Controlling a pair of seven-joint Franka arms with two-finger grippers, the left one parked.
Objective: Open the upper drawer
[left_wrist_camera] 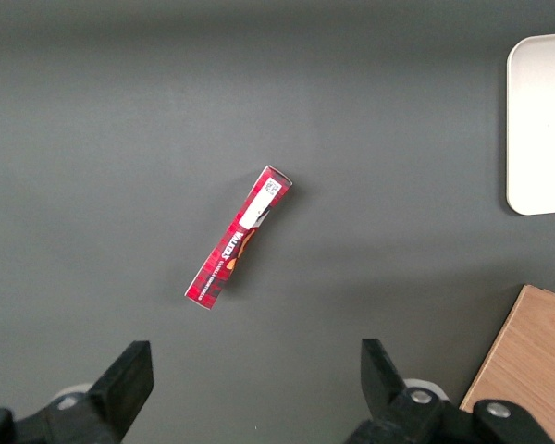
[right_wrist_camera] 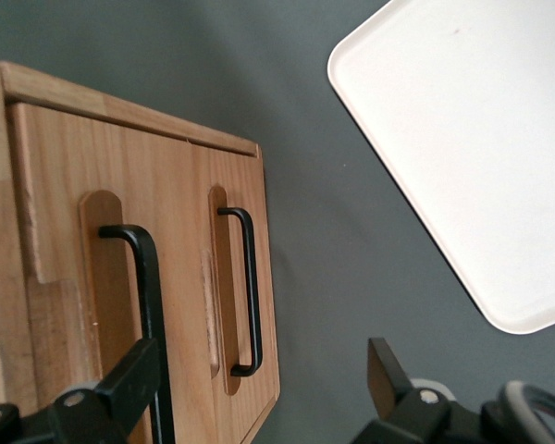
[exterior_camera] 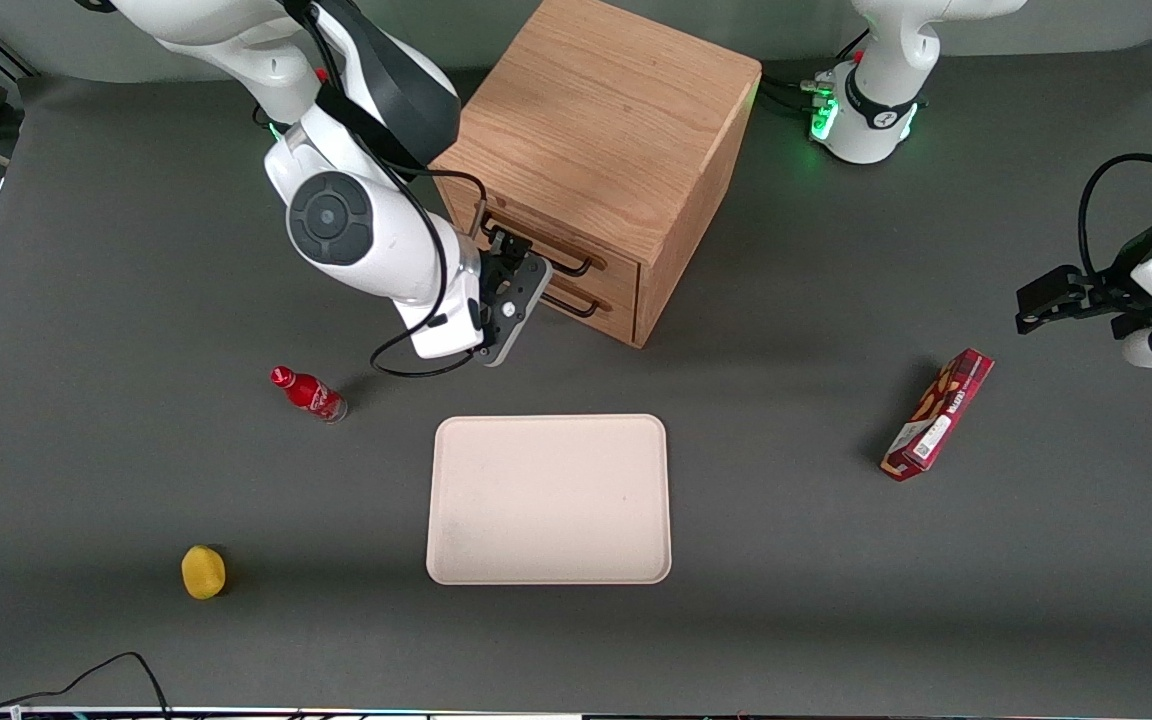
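Note:
The oak cabinet stands at the side of the table away from the front camera. Its upper drawer carries a thin black bar handle. Under it is the lower drawer with a matching handle. Both drawer fronts look flush with the cabinet. My right gripper is open, close in front of the drawers at the handles' end toward the working arm. One finger overlaps the upper handle's bar, and the other finger hangs over bare table. Nothing is gripped.
A cream tray lies nearer the front camera than the cabinet. A small red bottle and a yellow fruit lie toward the working arm's end. A red snack box lies toward the parked arm's end.

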